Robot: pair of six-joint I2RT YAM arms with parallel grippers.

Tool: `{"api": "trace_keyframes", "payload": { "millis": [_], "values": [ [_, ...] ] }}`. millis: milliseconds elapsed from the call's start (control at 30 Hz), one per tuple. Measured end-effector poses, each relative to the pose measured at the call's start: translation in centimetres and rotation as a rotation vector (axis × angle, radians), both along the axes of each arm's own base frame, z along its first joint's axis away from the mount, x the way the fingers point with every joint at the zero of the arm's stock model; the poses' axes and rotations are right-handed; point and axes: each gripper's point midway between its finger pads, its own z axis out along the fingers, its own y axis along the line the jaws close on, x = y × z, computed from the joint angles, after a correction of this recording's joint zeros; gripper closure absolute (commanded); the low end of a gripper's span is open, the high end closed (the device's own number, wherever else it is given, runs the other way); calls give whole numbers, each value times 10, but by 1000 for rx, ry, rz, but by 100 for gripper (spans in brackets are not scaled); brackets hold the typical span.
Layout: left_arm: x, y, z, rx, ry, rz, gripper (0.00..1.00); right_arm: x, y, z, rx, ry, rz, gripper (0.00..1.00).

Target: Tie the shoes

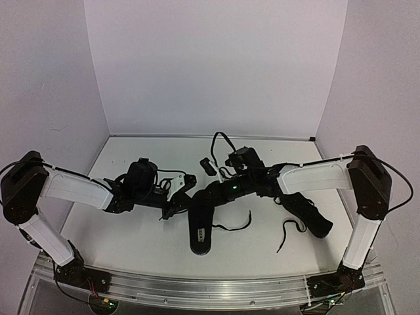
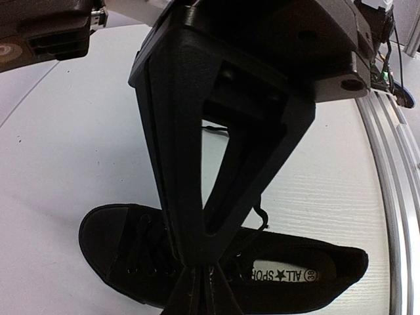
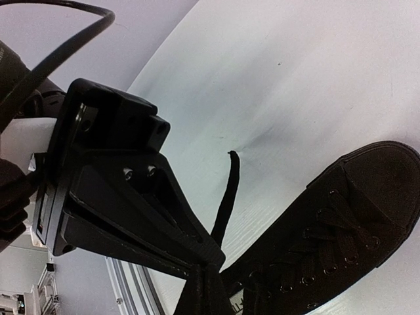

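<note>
Both claws are hanging close together over the shoe in the middle [image 1: 200, 231], which is lying on the white worktop [image 1: 125, 230]. The other shoe [image 1: 314, 216] is lying off to the right, under the right arm, and its laces are trailing loose.

The right claw [image 3: 203, 266] is clenched and is pinching a thin black lace [image 3: 226, 197]. The loose end of the lace is sticking out past the claw. The left claw [image 2: 195, 264] is squeezed shut right over the laced part of the same shoe. It is looking like it is pinching a lace too, but black on black is making that hard to tell.

The lace is thin, so it could be slipping out if a claw is pulling fast. The shoe is looking light, and nothing is holding it down. A hard pull could be dragging or tipping it instead of tightening anything. The claws are also working so near each other that they could be bumping, or twisting the laces into a tangle instead of a knot.
</note>
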Motion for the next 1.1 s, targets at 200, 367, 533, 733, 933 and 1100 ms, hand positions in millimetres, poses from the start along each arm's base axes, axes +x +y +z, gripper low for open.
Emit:
{"api": "trace_keyframes", "payload": {
  "millis": [200,367,533,733,933,1100],
  "values": [
    [3,3,-1,11,-6,25,69,1,0,0,-2,-4,-5,100],
    [4,7,-5,35,-3,43,70,2,0,-1,-4,-6,-9,100],
    [3,9,-10,50,10,48,84,3,-1,-1,-6,-8,-12,100],
    [4,9,-13,61,14,50,100,3,-1,-1,-7,-8,-16,79],
    [2,9,-14,59,19,43,100,3,-1,-1,-6,-2,-19,70],
    [2,9,-14,58,20,42,100,3,-1,-1,-6,0,-19,69]
  ]
}}
